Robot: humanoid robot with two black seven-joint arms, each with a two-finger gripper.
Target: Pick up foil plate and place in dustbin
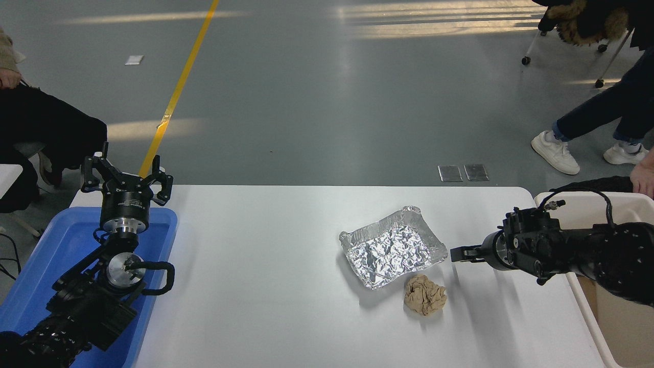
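I am reaching: my right gripper (pixel 453 253), jaws narrow and empty, hovers just beside the foil plate (pixel 392 247). Next, clamp its rim, then carry to the dustbin (pixel 621 204).

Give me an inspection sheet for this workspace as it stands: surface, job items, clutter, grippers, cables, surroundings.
Surface: white table, mostly bare.
Job items: foil plate flat on the table, right of centre, untouched; dustbin at the table's right edge.
Clutter: tan paper ball just in front of the plate; blue tray at the left edge.
Grippers: right gripper close to the plate's right rim, not touching, holding nothing; left gripper parked over the tray, fingers spread.
Cables: black cable looped on the right arm, over the dustbin.
Surroundings: grey floor, yellow line, people at both far corners.
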